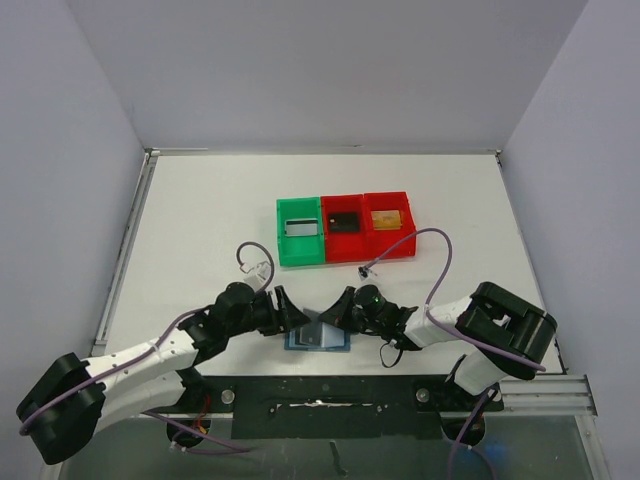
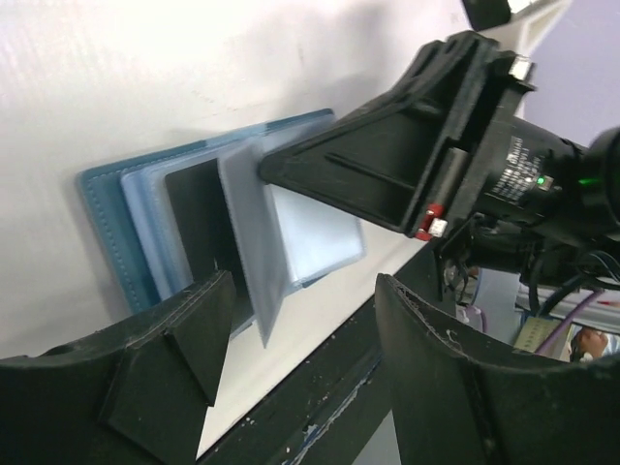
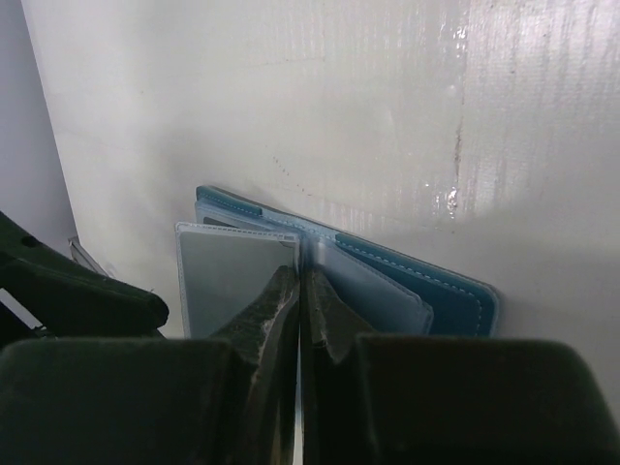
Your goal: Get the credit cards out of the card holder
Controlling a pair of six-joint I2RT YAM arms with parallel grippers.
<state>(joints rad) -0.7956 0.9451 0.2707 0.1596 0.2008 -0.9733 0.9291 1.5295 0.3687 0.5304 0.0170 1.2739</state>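
The flat light-blue bifold card holder point(image 1: 320, 340) is lying open on the white bench point(image 1: 200, 220) at the lower middle of the top view, between the two arms. It is sitting well below a row of one green plastic bin point(image 1: 300, 256) and two red plastic bins point(image 1: 390, 248). The right tool point(image 3: 302, 281) is reaching in from the right of that view with its fingers pressed together on a thin, translucent grey plastic leaf point(image 2: 250, 232) of the holder. It is holding the leaf up on edge above the open panels, and whether a card is sitting inside that leaf cannot be told. In the left wrist view, a dark grey rectangular credit card point(image 2: 201, 228) is lying flat against the holder's pale inner pocket, just left of the raised leaf. The left tool point(image 2: 300, 291) is hovering at the holder's lower edge with its fingers spread wide and gripping nothing. One fingertip point(image 2: 208, 310) is overlapping the holder's border, though contact cannot be made out.
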